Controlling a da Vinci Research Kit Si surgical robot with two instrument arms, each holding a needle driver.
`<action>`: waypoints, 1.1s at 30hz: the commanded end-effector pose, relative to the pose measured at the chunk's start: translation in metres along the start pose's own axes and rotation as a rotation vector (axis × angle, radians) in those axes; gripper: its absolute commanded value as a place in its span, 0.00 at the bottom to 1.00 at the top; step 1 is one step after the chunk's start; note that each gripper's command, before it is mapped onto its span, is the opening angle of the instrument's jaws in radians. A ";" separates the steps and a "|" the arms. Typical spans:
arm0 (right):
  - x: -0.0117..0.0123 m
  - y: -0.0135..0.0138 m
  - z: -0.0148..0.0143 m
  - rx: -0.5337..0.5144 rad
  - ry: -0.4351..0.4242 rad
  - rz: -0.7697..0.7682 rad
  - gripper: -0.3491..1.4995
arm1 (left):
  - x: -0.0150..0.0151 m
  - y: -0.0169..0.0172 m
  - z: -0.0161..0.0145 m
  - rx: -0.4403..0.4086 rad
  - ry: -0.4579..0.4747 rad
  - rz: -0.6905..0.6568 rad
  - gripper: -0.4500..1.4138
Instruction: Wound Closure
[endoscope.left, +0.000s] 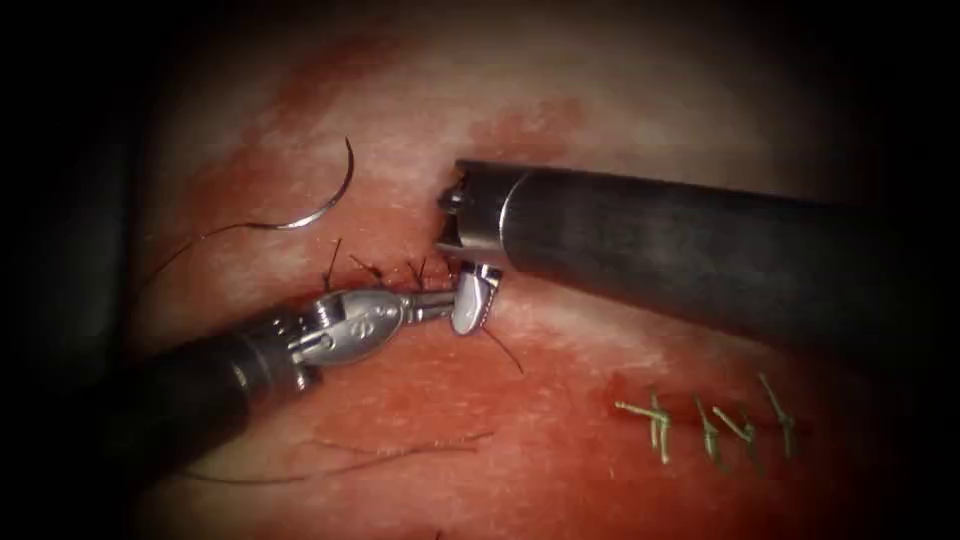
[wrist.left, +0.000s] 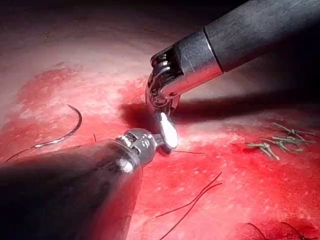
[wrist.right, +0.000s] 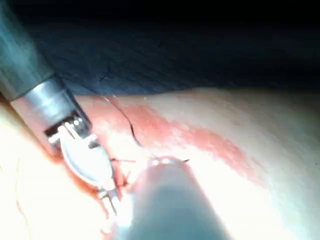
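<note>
At the cut's left stretch, dark knot ends (endoscope.left: 372, 268) are seen on the tissue (endoscope.left: 560, 470); green stitches (endoscope.left: 710, 425) sit further right. Needle (endoscope.left: 325, 205) is laid loose on tissue above-left, thread (endoscope.left: 200, 240) trailing, not in tissue. Left tool (endoscope.left: 440, 305) and right tool (endoscope.left: 472, 305) are met at the knot; whether either is clamped on thread cannot be told. Closure is judged partly done.

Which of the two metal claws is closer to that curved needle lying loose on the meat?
The left tool, just below and right of the needle, which lies free on the tissue. The right tool sits slightly farther right, its tip beside the left's.
</note>
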 end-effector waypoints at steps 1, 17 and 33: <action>0.0009 0.0001 -0.0002 -0.002 0.000 0.003 0.54 | -0.0001 -0.0003 0.0008 0.001 0.001 0.002 0.00; 0.0012 0.0007 -0.0011 -0.014 -0.009 0.024 0.54 | -0.0006 -0.0011 0.0010 -0.016 -0.008 0.002 0.00; 0.0009 0.0008 -0.0016 -0.075 -0.057 0.008 0.54 | -0.0026 -0.0031 0.0016 -0.037 -0.021 -0.003 0.00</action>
